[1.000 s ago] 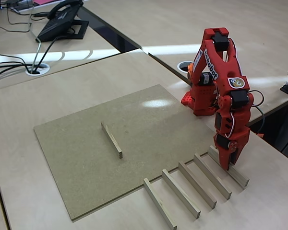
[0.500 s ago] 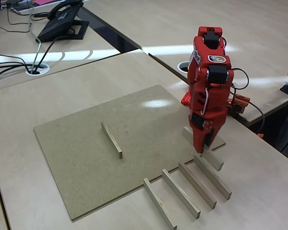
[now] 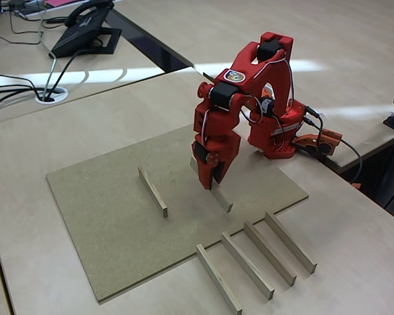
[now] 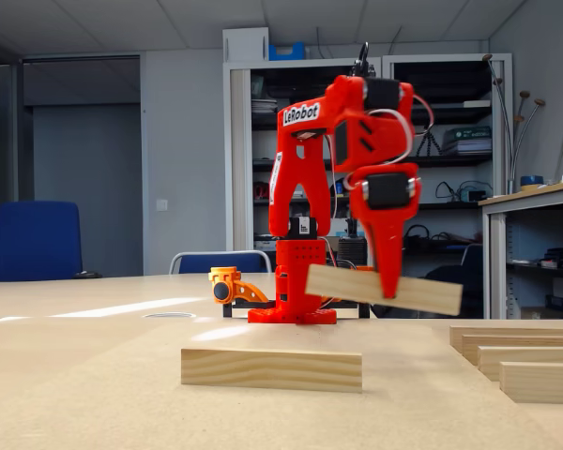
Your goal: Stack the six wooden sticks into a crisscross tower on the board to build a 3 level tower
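Observation:
The brown board lies on the pale desk, and one wooden stick rests flat near its middle. My red gripper is shut on a second stick, holding it over the board to the right of the lying stick and roughly parallel to it. In the low fixed view the held stick hangs slightly tilted above the board, behind and to the right of the lying stick, with the gripper clamped near its middle. Several more sticks lie in a row on the desk off the board's near right edge.
The arm's base stands at the board's far right corner with an orange part and cable beside it. A desk phone and a cable grommet sit at the far left. The row of sticks shows at the right edge.
The gripper lifted the rightmost stick out of the row on the desk and carried it left over the board, swinging the arm with it. The stick on the board has not moved.

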Action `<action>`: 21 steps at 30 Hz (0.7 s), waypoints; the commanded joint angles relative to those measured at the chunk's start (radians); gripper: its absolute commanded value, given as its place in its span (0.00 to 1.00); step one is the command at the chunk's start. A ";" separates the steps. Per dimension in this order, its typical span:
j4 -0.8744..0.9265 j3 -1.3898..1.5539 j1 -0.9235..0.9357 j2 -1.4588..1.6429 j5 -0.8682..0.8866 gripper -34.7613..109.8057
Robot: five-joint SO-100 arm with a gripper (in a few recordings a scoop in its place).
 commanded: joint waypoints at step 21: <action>-0.104 0.166 0.305 -0.002 -0.229 0.24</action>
